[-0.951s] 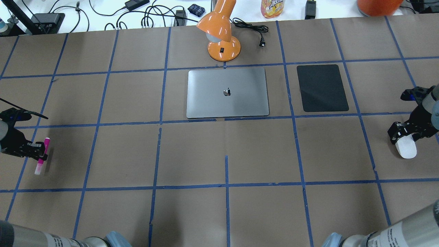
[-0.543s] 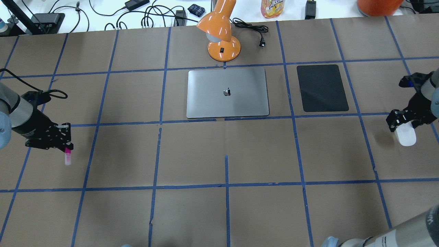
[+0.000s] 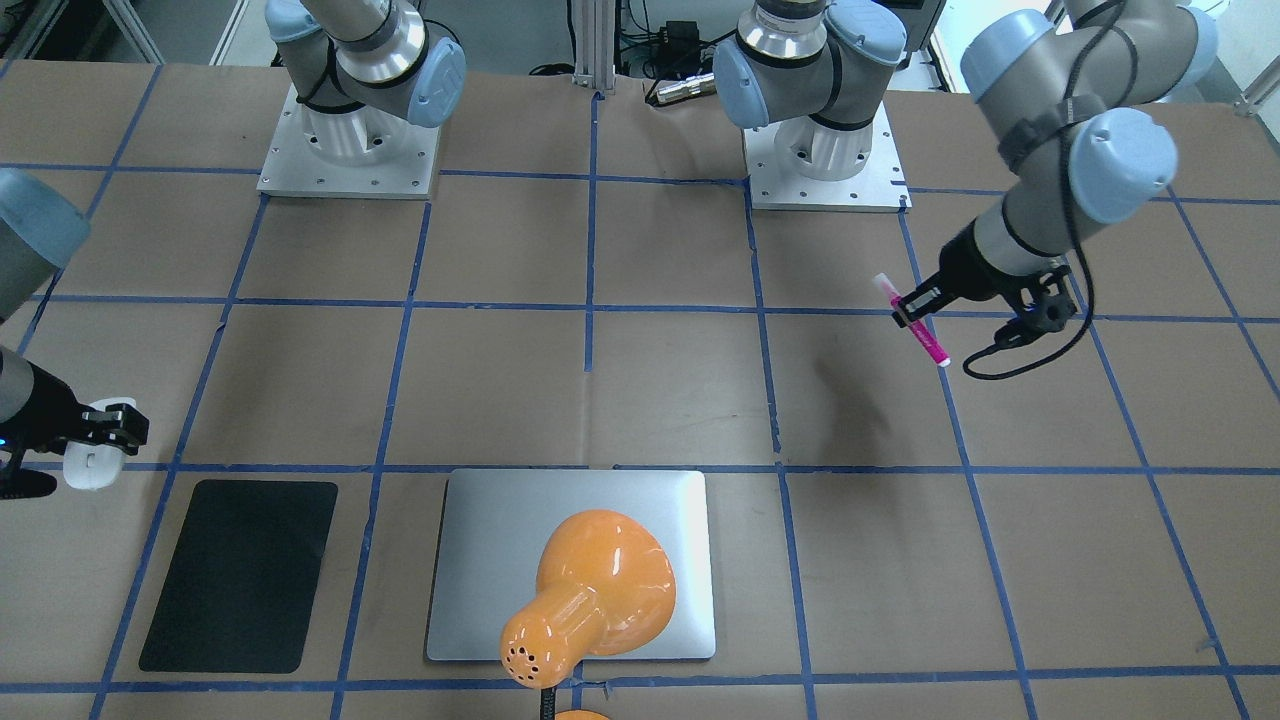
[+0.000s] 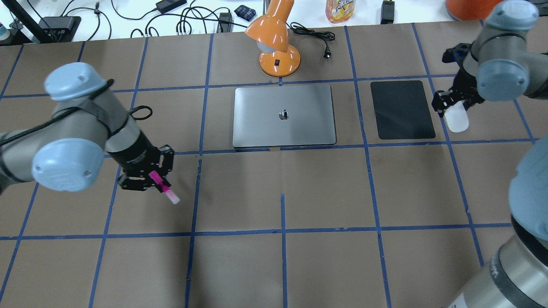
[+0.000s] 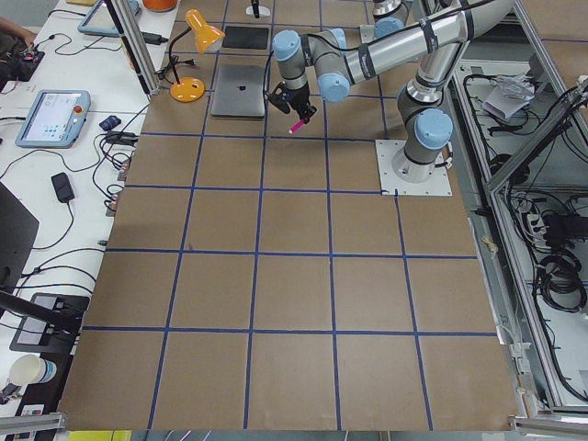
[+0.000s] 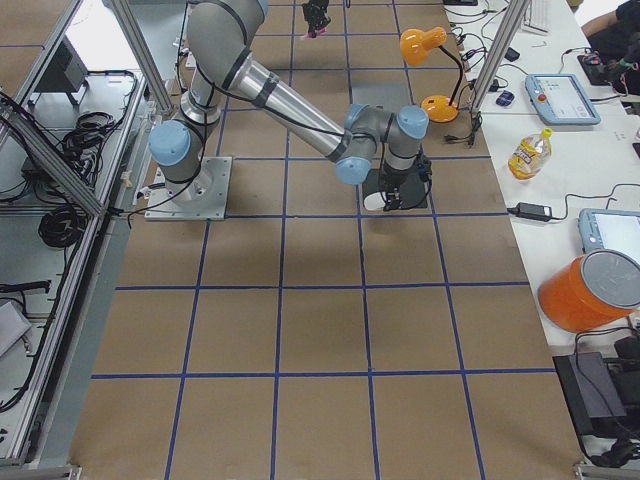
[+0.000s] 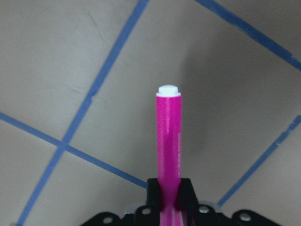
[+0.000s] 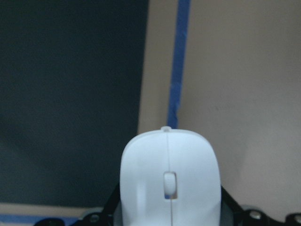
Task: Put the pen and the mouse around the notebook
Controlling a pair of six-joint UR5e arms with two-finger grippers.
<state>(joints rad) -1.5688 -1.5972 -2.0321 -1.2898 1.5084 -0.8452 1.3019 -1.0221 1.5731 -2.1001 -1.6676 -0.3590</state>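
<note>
Above the bench (image 4: 282, 265), left fingers (image 7: 185, 192) clench the tilted pen (image 4: 162, 187), well apart from the notebook (image 4: 283, 115); right fingers (image 4: 441, 106) grasp the mouse (image 4: 456, 120). It hangs just beside the black mat (image 4: 401, 109).

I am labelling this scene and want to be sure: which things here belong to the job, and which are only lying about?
Job:
pen
mouse
notebook

Lying about:
orange lamp
black mat
drink bottle
</note>
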